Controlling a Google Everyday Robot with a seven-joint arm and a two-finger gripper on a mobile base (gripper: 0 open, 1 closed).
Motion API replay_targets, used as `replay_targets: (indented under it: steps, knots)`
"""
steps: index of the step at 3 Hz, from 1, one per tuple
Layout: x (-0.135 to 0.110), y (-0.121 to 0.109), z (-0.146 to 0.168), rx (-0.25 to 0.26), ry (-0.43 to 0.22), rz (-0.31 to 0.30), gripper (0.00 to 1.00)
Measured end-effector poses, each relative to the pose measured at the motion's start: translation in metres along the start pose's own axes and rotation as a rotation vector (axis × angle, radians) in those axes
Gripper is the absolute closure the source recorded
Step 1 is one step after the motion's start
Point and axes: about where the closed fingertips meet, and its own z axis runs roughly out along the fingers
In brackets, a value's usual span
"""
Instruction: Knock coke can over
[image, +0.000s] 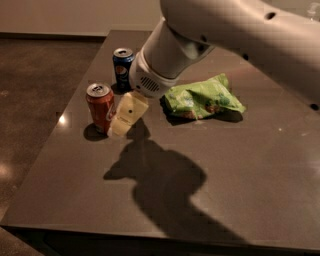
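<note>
The red-orange coke can (100, 106) stands upright near the left edge of the dark table (240, 165), silver top up. My gripper (122, 120) hangs from the big white arm, and its pale yellowish fingers reach down right beside the can's right side, touching or nearly touching it. The can's lower right part is hidden behind the fingers.
A dark blue Pepsi can (122, 69) stands upright behind the coke can, close to the arm's wrist. A green chip bag (202, 97) lies to the right of the gripper. The table's left edge runs close to the coke can. The arm casts a large shadow across the table's middle.
</note>
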Motion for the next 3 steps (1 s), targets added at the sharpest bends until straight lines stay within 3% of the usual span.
replay_targets:
  steps: [1,3]
  knots:
    - [-0.012,-0.005,0.017,-0.014,-0.030,0.037,0.00]
    - [-0.033,-0.008,0.042,-0.019,-0.106,0.052,0.00]
